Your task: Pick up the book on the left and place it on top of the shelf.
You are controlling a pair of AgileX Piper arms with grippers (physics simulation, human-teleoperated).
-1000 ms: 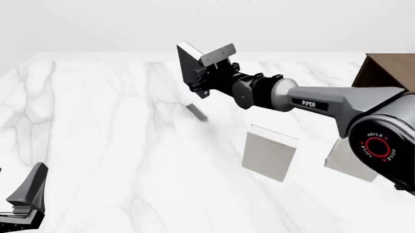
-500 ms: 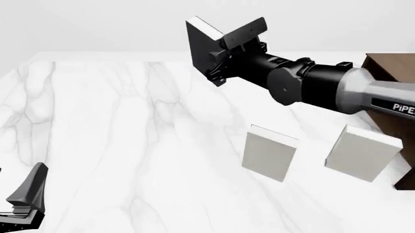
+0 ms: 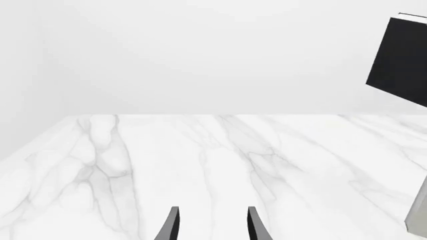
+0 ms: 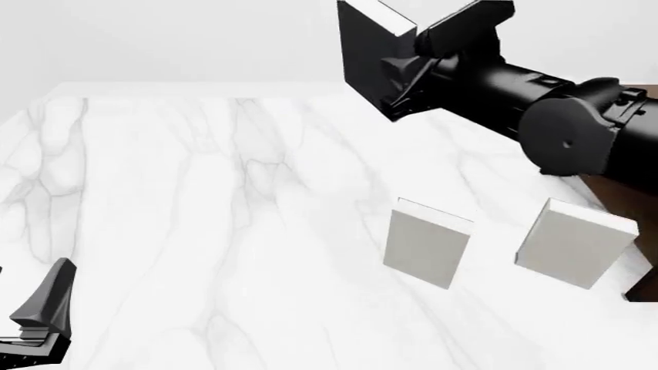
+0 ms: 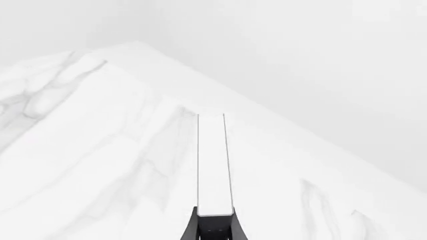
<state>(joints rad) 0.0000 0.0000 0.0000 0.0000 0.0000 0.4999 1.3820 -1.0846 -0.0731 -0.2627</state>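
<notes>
**Desk:** What does your left wrist camera give you?

**Me:** My left gripper [image 3: 212, 225] sits low over the white marble table [image 3: 200, 165], its two dark fingers parted with nothing between them. Above the table's far edge, high up, I see the thin black hardcover book [image 3: 400, 60] hanging in the air.

**Desk:** And the front camera?

**Me:** I have my right arm stretched in from the right side, well above the table [image 4: 206, 193], forearm roughly level and wrist pointing toward the table's far edge. My right gripper [image 4: 406, 58] is clamped on the book [image 4: 362, 50], which stands upright, broad black cover facing left, white page edge on top. Below the arm, two pale grey-white books [image 4: 427, 248] stand upright on the table, apart from each other. The dark brown wooden shelf [image 4: 627, 200] shows only as a sliver beside the right-hand pale book, mostly hidden by my arm. My left gripper [image 4: 41, 316] rests at the table's near left corner.

**Desk:** Right wrist camera?

**Me:** I look along the book's white page edge [image 5: 213, 165], gripped between the closed dark fingers [image 5: 213, 227], with the table [image 5: 80, 150] far below.
</notes>
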